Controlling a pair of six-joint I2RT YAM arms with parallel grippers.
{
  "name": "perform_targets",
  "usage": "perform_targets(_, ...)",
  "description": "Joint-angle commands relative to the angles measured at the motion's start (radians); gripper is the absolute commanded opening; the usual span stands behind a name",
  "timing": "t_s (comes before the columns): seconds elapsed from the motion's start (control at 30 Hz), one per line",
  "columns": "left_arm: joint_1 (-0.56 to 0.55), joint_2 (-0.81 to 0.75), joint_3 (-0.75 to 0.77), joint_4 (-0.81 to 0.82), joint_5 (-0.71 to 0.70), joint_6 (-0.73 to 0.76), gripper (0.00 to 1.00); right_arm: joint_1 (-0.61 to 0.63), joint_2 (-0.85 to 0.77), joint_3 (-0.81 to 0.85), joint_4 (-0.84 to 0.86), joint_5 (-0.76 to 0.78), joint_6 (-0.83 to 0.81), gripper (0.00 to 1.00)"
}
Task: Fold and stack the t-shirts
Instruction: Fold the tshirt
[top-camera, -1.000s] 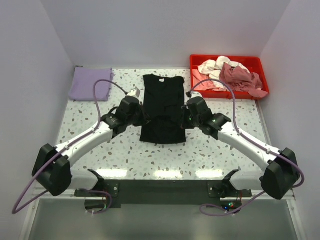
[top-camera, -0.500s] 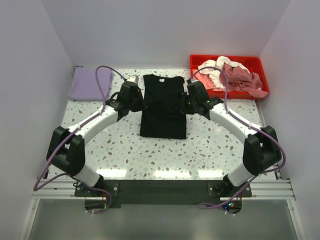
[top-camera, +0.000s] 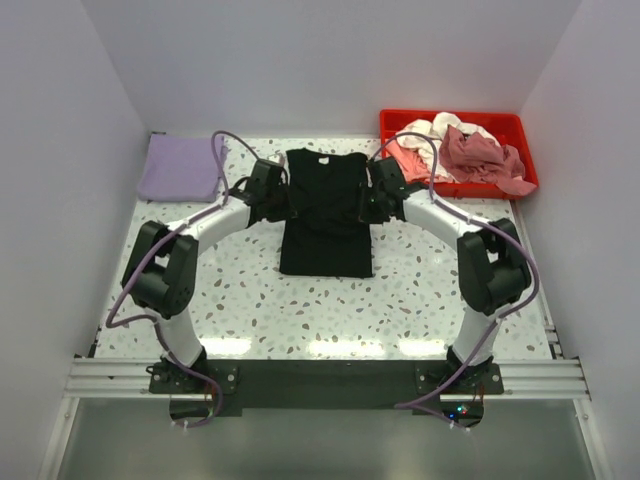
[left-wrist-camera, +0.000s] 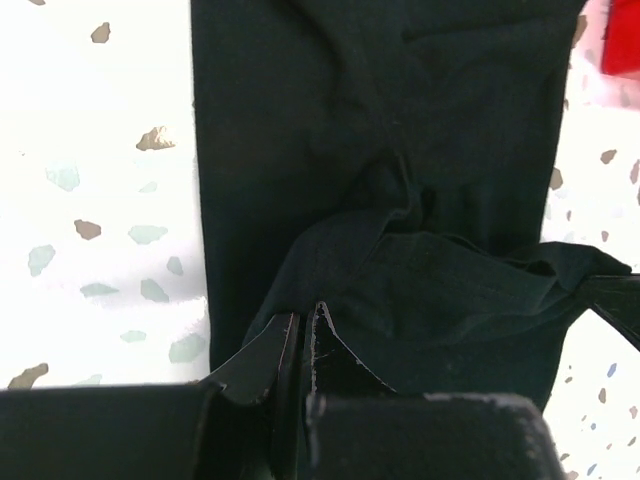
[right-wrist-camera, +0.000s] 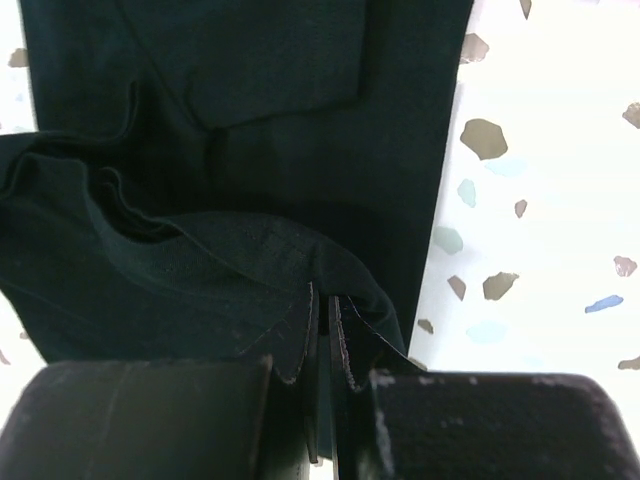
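The large black t-shirt (top-camera: 325, 215) lies lengthwise in the middle of the table, sleeves folded in. My left gripper (top-camera: 281, 197) is shut on its left edge and my right gripper (top-camera: 368, 203) is shut on its right edge, both about halfway up the shirt. In the left wrist view the gripper (left-wrist-camera: 303, 322) pinches a raised fold of black cloth (left-wrist-camera: 440, 300). In the right wrist view the gripper (right-wrist-camera: 323, 300) pinches a like fold (right-wrist-camera: 200, 270). A folded lavender t-shirt (top-camera: 181, 167) lies at the far left. Pale pink, white and dusty-rose t-shirts (top-camera: 462, 150) are heaped in the tray.
The red plastic tray (top-camera: 515, 124) stands at the far right corner. White walls close in the table on three sides. Speckled tabletop (top-camera: 330, 310) shows in front of the black shirt.
Both grippers have carried the shirt's lower hem away from me, up over the shirt towards its collar. The arms have stretched out farther.
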Motion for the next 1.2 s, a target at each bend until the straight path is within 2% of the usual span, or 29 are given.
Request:
perform_targets(0.0,0.018,0.026,0.055,0.051,0.019,0.030,0.00,-0.015,0.028,0.060,0.005,-0.013,-0.011,0.00)
perform_targets(0.33,0.034,0.111,0.075,0.079,0.061,0.045,0.00,-0.034,0.100,0.097,-0.021,-0.011,-0.015,0.00)
perform_targets(0.4,0.037,0.115,0.078,0.079,0.062,0.045,0.04,-0.035,0.109,0.111,-0.026,-0.014,-0.019,0.10)
perform_targets(0.47,0.038,0.114,0.083,0.078,0.067,0.047,0.20,-0.037,0.124,0.135,-0.044,-0.019,-0.025,0.16)
perform_targets(0.5,0.040,0.106,0.087,0.079,0.067,0.047,0.34,-0.037,0.129,0.148,-0.053,-0.017,-0.033,0.34)
perform_targets(0.53,0.038,0.100,0.089,0.082,0.067,0.050,0.62,-0.038,0.132,0.162,-0.065,-0.014,-0.036,0.47)
perform_targets(0.57,0.040,0.091,0.086,0.085,0.065,0.050,0.75,-0.038,0.129,0.184,-0.082,-0.016,-0.041,0.65)
perform_targets(0.63,0.040,0.062,0.077,0.100,0.065,0.048,1.00,-0.040,0.118,0.192,-0.084,-0.020,-0.045,0.77)
perform_targets(0.67,0.040,0.051,0.076,0.101,0.061,0.047,1.00,-0.038,0.100,0.200,-0.084,-0.035,-0.047,0.98)
perform_targets(0.77,0.038,0.002,0.047,0.104,0.056,0.038,1.00,-0.037,0.062,0.171,-0.063,-0.071,-0.050,0.99)
perform_targets(0.93,0.038,-0.111,-0.067,0.107,0.068,0.012,1.00,-0.037,-0.069,0.027,0.034,-0.232,-0.038,0.99)
perform_targets(1.03,0.037,-0.200,-0.169,0.116,0.074,-0.016,1.00,-0.031,-0.133,-0.077,0.112,-0.383,-0.025,0.99)
perform_targets(1.17,0.035,-0.317,-0.325,0.145,0.113,-0.048,1.00,-0.020,-0.190,-0.175,0.154,-0.416,0.004,0.99)
